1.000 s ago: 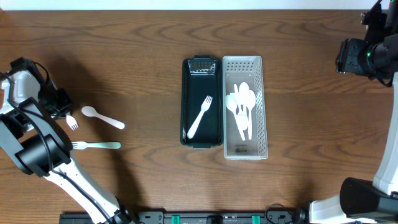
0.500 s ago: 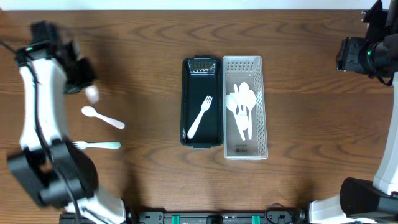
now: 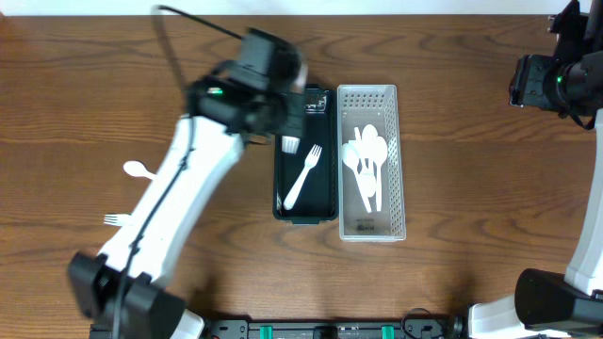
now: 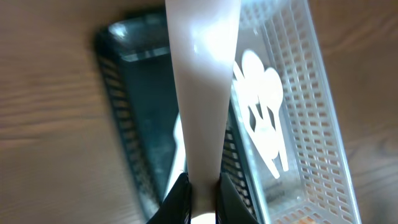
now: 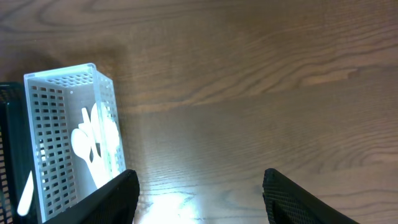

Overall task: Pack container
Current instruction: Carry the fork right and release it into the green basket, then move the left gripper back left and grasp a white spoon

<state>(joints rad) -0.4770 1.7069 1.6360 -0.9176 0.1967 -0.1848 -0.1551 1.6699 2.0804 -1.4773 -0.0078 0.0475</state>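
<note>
Wood-grain tabletop (image 3: 452,56). Black slotted tray (image 3: 322,202) with one white fork (image 3: 301,177), beside white perforated basket (image 3: 401,160) of spoons (image 3: 367,169). Left gripper (image 4: 200,186) pinching second fork (image 4: 202,93); right gripper (image 5: 205,196) agape.

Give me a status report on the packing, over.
Left end effector shut on white fork, above black tray. Right end effector open, off to the right. Second fork lying in tray, spoons in white basket; drop path looks clear.

Dark slotted tray (image 3: 280,160) mid-surface, lengthwise 12-to-6; white fork (image 3: 303,176) inside, tines toward 1 o'clock. White perforated basket (image 3: 399,188) just beside at 3 o'clock, holding white spoons (image 3: 367,165). Second fork (image 3: 290,145) held above tray's 12 o'clock end. Loose spoon (image 3: 138,169), loose fork (image 3: 115,219) on surface, well apart at 9 o'clock.
</note>
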